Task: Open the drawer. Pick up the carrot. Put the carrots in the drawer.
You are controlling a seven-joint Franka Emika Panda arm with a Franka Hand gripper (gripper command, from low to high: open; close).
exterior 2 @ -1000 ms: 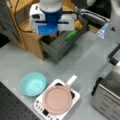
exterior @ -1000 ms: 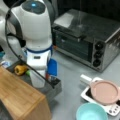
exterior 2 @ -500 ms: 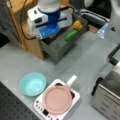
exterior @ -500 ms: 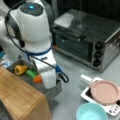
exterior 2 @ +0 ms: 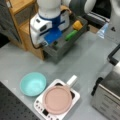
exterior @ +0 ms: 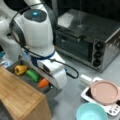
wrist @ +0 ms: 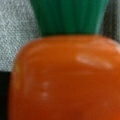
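The dark grey drawer stands pulled out from the cabinet with the light wooden top. In a front view the orange carrot sits low inside the drawer, right against the lower end of my gripper. Its orange body and green top fill the wrist view. The white and blue hand hangs over the drawer's near end and hides the carrot and the fingertips there.
A yellow lumpy item and a green vegetable lie in the drawer. Nearby are the silver toaster oven, a pink pan on a white hob and a light blue bowl.
The hand has stayed over the open drawer with only a slight shift. The carrot's orange still shows beside its lower end, as it did a second ago.
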